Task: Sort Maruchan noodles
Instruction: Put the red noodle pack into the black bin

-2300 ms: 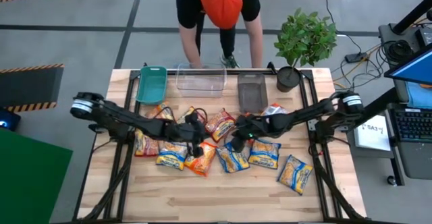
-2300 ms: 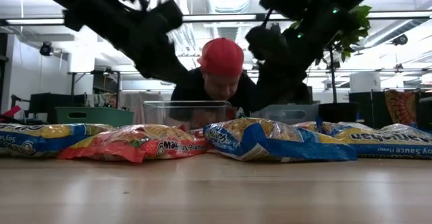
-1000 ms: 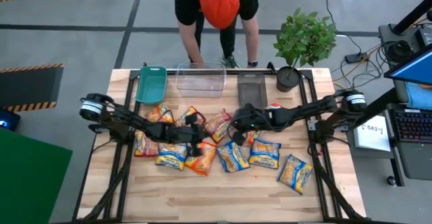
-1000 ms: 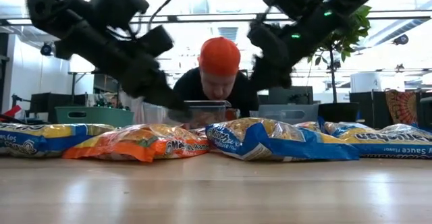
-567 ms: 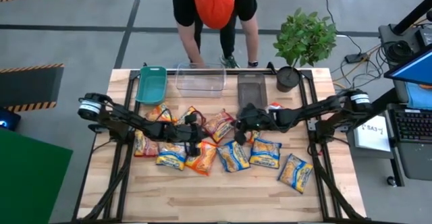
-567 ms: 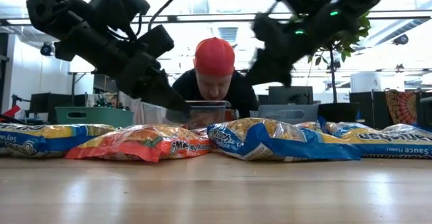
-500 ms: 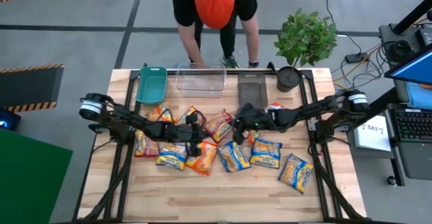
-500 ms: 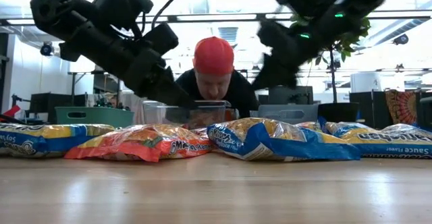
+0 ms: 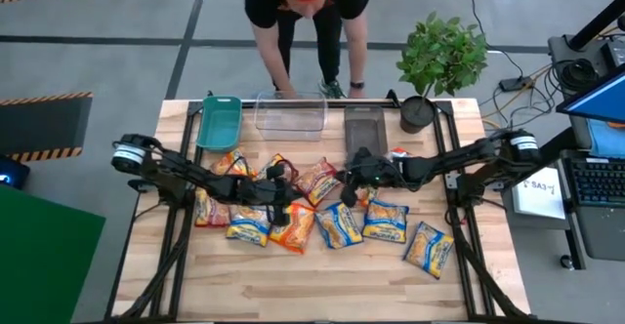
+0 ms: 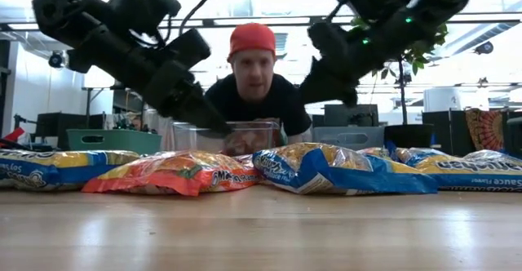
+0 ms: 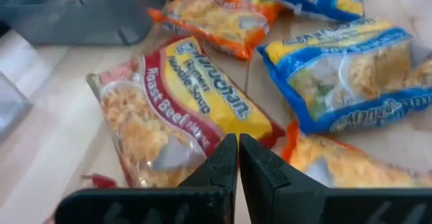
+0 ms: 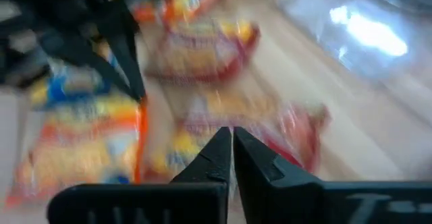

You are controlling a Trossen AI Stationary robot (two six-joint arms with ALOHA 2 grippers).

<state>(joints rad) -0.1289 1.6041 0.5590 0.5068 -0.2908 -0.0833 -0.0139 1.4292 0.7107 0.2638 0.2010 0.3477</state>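
Above noodle packets (image 9: 317, 180), both arms' fingers closed, empty.

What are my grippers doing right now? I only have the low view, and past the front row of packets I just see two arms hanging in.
Observer: Both are shut and empty. The left gripper has its tips pressed together above a red Roast Beef packet.
Operator: And the right one?
Observer: The right gripper is also closed, above another red-edged packet, with nothing between its fingers.
Operator: Where are the bins?
Observer: Along the far edge in the high view: a teal bin, a clear bin and a grey bin, left to right.
Operator: Anyone near?
Observer: A person leans over the far edge, hands by the clear bin.
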